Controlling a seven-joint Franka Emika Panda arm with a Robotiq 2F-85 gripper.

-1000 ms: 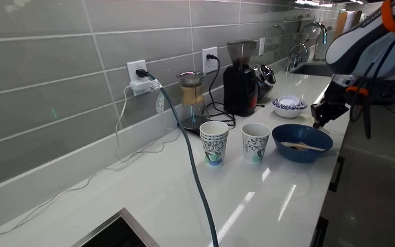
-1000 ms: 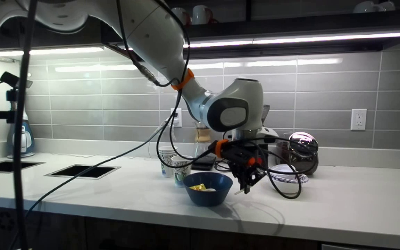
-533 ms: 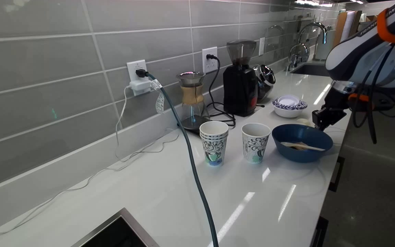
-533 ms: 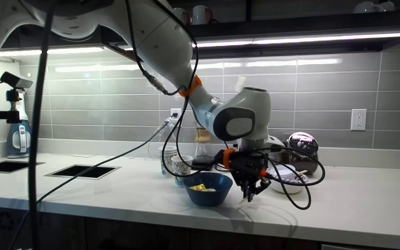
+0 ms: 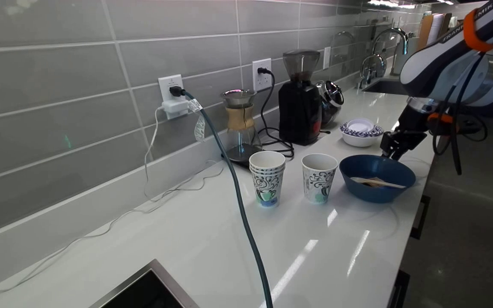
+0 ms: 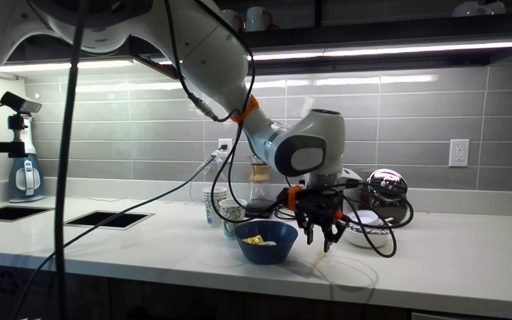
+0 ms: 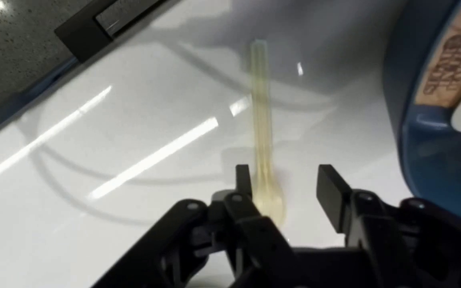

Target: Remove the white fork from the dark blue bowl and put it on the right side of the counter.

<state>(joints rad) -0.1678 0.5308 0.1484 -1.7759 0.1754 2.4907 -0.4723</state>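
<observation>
The white fork, slim, pale and yellowish, shows beneath the jaws in the wrist view. It looks to lie on the white counter; it also shows faintly in an exterior view. Its head is partly hidden by one finger. My gripper is open, with a wide gap and nothing clamped. It hovers low over the fork, also seen in both exterior views. The dark blue bowl stands just beside the gripper; it holds packets and another pale utensil.
Patterned paper cups stand near the bowl. Stacked pale dishes sit behind the gripper. A coffee grinder stands by the wall. A cable crosses the counter. The counter's front edge is close by.
My gripper first moved down and right with the fork held in its shut jaws. Since half a second ago the jaws have opened, the fork has been let go, and the gripper has moved down slightly.
</observation>
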